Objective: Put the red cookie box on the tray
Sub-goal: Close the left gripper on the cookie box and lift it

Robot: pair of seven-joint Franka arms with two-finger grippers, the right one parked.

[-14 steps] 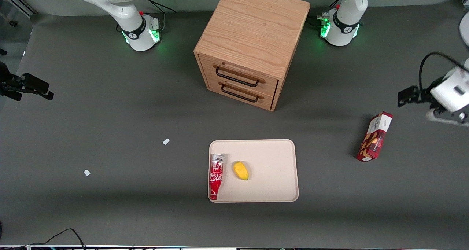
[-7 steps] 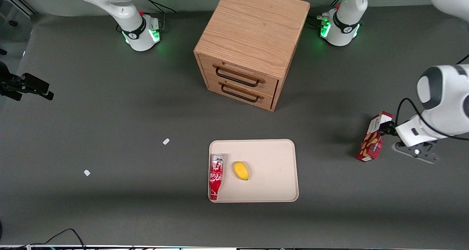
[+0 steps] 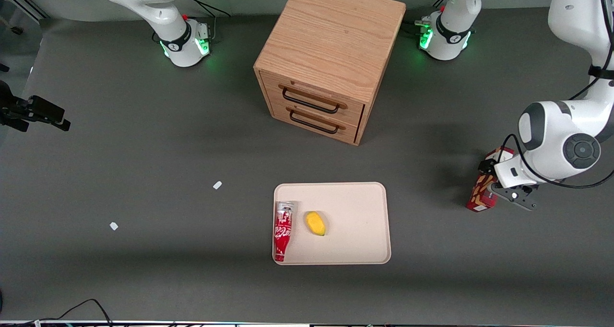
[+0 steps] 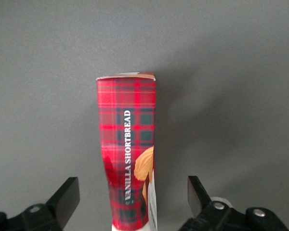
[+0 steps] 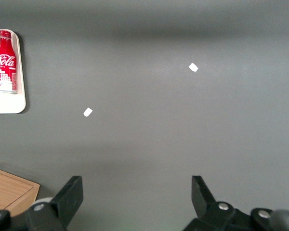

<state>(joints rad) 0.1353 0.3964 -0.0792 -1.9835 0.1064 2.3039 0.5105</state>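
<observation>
The red cookie box (image 4: 127,154) is lying on the dark table (image 3: 144,149) toward the working arm's end, well apart from the tray (image 3: 357,207) and about level with the tray's edge farthest from the front camera. In the wrist view its long axis is running straight away from the camera, midway between the two fingertips (image 4: 67,195), which are standing wide, one on each long side, touching neither. The coming move is turning on this alignment: the fingers are straddling the narrow width, so a short descent and a squeeze across that width would seem to be what is called for.

The gripper (image 3: 499,188) is hanging directly over the box, the wrist covering most of the carton in the front view, where only the two ends are showing. The finger gap, hidden there, is plain from the wrist camera. Only the front view is showing the whole tray, which is already carrying a soda can (image 3: 283,230) and a yellow fruit (image 3: 315,223), with bare surface on the side nearer the box.
</observation>
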